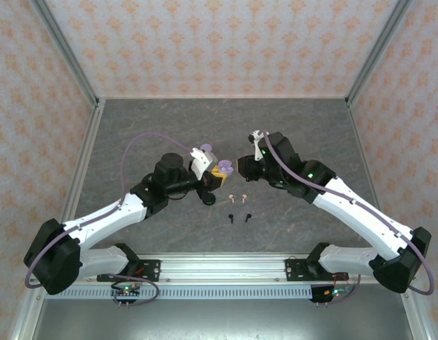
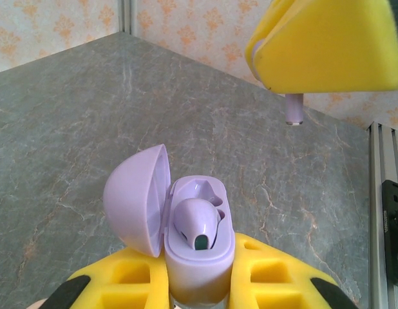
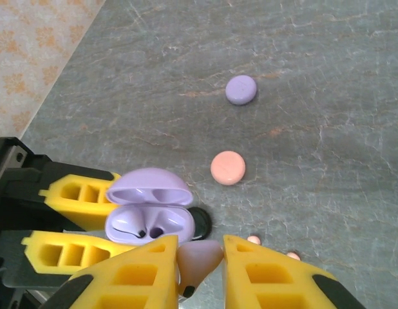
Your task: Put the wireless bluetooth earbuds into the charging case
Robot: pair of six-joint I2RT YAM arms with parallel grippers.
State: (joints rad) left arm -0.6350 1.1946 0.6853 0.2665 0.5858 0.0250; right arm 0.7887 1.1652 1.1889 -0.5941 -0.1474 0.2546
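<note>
The left gripper [image 2: 199, 286] is clamped on an oval lilac plastic charging case [image 2: 196, 257], its yellow padded fingers [image 2: 128, 277] pressing either side of the base. The right gripper [image 3: 200, 261] pinches a small lilac stemmed earbud [image 3: 199, 254] between its own yellow fingers. From the left wrist camera the bud's stem [image 2: 293, 109] pokes out below those fingers, in the air beyond the case and not touching it.

The case's domed lid [image 2: 138, 196] stands open to one side. A second lilac earbud [image 2: 198, 222] sits in one well. The neighbouring well [image 2: 202, 190] looks empty, though the angle is poor.

On the grey stone-patterned table [image 1: 169, 120] between the arms lie two pink earbuds [image 1: 233, 197] and two black earbuds [image 1: 232, 217], apart from the case. Also on the table are a round lilac disc [image 3: 241, 89] and a round pink disc [image 3: 228, 167], with a black disc [image 3: 202, 222] partly hidden behind the case.
</note>
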